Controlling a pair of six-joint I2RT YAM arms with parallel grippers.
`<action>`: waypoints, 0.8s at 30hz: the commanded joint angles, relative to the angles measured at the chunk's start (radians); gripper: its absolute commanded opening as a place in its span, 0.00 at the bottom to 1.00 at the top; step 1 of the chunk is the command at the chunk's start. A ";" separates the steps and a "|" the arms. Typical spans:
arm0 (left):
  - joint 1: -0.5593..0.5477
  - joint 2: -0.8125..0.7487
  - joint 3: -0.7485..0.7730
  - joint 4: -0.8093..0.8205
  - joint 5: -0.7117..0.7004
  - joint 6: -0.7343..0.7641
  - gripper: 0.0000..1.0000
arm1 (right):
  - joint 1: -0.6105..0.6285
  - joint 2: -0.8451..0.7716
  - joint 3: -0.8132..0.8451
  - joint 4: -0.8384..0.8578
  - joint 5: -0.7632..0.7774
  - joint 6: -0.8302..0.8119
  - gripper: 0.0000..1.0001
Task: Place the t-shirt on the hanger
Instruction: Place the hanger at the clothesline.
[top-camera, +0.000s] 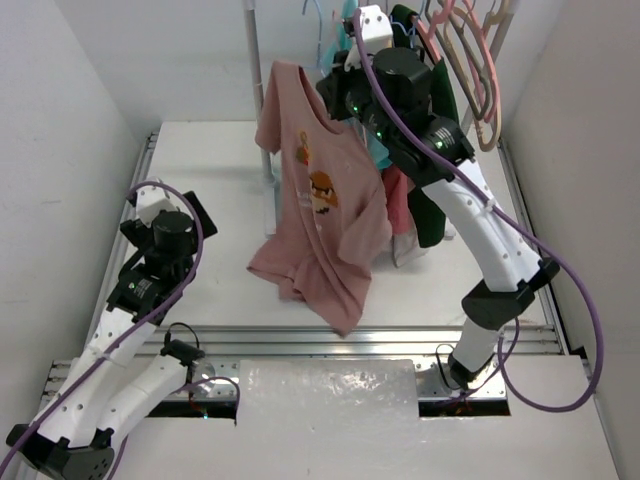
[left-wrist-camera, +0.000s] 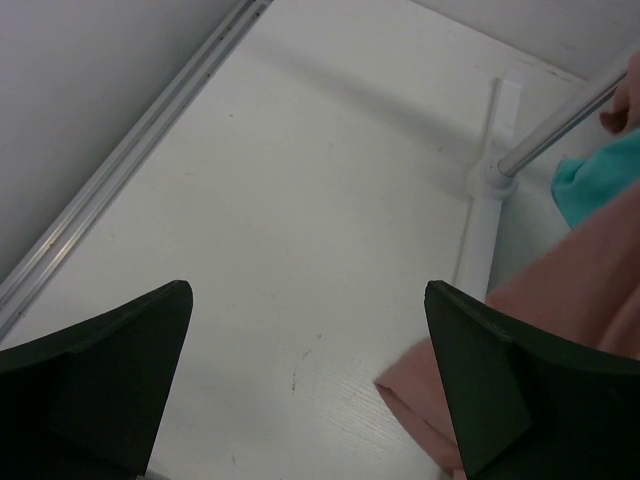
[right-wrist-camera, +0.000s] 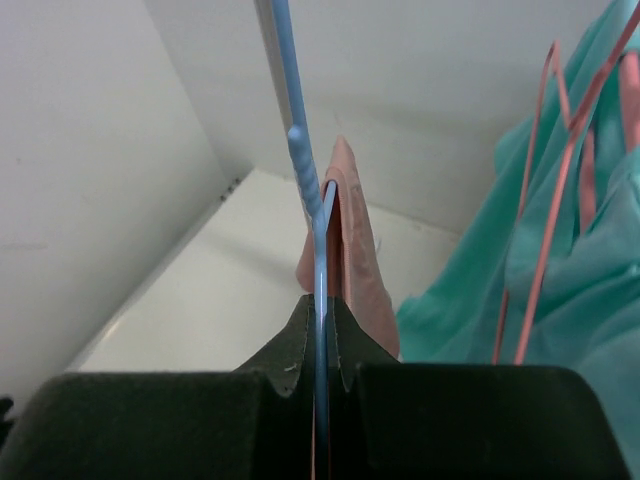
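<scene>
**A:** From above, where does the t-shirt (top-camera: 322, 215) sit?

**B:** It hangs lengthwise, collar end high and hem low, from the right gripper (top-camera: 345, 75) up beside the rack pole (top-camera: 258, 80). Its lower edge slumps on the table (top-camera: 200, 160). The hanger's blue hook shows above the collar in this view.

**A:** And the left gripper (top-camera: 198, 218)?

**B:** Low on the left side, well apart from the t-shirt, which lies off to its right. That arm is the nearer one to the hem.

**A:** What does the left wrist camera show?

**B:** Jaws spread wide over bare table, holding nothing. A pink fold shows past the right-hand finger, with the teal garment (left-wrist-camera: 600, 180) above it.

**A:** And the right wrist camera?

**B:** The fingers are pinched tight on the hanger (right-wrist-camera: 296, 135), whose thin blue wire runs straight up and away from them. The t-shirt drapes over it just past the fingertips.

**A:** So what does the next move turn on?

**B:** Probably the right arm setting the hanger on the rack. Whether both shoulders are seated cannot be told.
</scene>
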 joint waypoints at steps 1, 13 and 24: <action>0.010 -0.008 -0.001 0.050 0.043 0.022 1.00 | 0.007 0.016 0.081 0.240 0.073 -0.033 0.00; 0.011 -0.034 -0.010 0.075 0.133 0.043 1.00 | -0.034 0.117 0.058 0.534 0.176 -0.221 0.00; 0.040 -0.001 -0.012 0.090 0.228 0.066 1.00 | -0.154 0.221 0.148 0.603 -0.014 -0.121 0.00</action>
